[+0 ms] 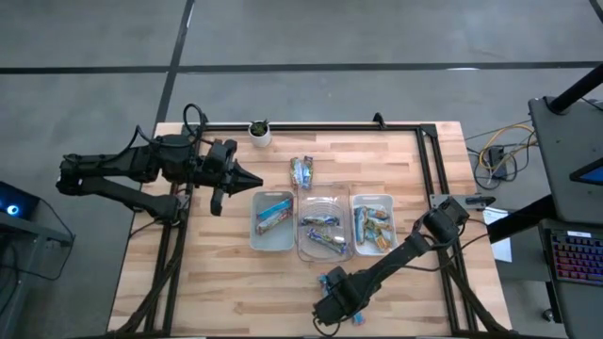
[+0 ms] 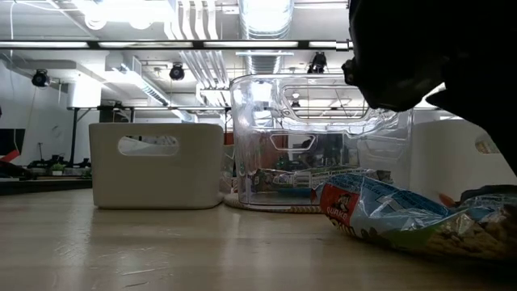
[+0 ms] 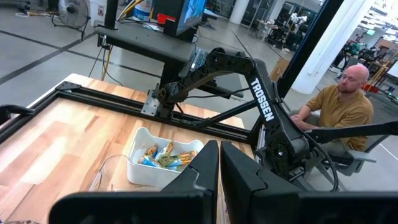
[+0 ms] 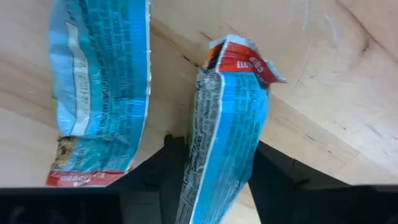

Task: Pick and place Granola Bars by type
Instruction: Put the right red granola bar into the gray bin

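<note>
Down by the bench's front edge, right of middle, lie two blue granola bars side by side: one blue bar (image 4: 227, 124) standing lengthwise between the fingers of the right claw (image 4: 211, 177), its twin (image 4: 99, 93) just beside, outside the grip. Fingers partly apart, flanking the wrapper; firm clamp not certain. Nearest by far, the right arm. Above the far-left part of the bench, the left claw (image 1: 247, 175) waits, pressed together, holding nothing.

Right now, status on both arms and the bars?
Right gripper closing its fingers around a blue bar; second blue bar alongside. Left gripper shut, idle above the table. Nothing blocking.
</note>
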You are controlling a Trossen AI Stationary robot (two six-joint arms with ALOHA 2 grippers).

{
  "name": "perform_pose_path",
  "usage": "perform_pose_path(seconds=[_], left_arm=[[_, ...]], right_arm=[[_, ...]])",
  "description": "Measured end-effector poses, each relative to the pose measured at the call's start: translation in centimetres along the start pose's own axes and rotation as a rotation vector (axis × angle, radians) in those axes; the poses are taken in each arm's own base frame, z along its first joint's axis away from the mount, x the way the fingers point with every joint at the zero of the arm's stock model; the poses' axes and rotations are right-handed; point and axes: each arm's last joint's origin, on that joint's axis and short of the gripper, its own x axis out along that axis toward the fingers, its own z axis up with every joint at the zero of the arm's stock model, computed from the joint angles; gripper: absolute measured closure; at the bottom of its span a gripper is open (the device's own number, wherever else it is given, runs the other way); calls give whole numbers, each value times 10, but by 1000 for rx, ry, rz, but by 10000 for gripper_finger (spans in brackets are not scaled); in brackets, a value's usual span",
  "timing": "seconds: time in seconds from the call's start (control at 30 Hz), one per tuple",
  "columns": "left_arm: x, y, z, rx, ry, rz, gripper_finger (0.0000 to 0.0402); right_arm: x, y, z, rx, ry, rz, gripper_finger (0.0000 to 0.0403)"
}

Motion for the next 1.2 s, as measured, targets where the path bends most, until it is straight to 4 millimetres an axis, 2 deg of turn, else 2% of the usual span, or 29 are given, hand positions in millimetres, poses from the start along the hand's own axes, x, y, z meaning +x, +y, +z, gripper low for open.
perform_pose_path(seconds=[0.27,0.63,0.93,1.2], left_arm=[[0,0,0,0,0,0,401],[0,0,0,-3,0,0,401],[0,0,0,-4,1,1,401],[1,0,0,-9,1,6,401]], right_arm=[[-2,0,0,-10,4,7,301],[-19,-3,-1,-62,10,37,352],[-58,-12,0,-118,1,127,360],[-112,-26,16,-147,-99,271,360]])
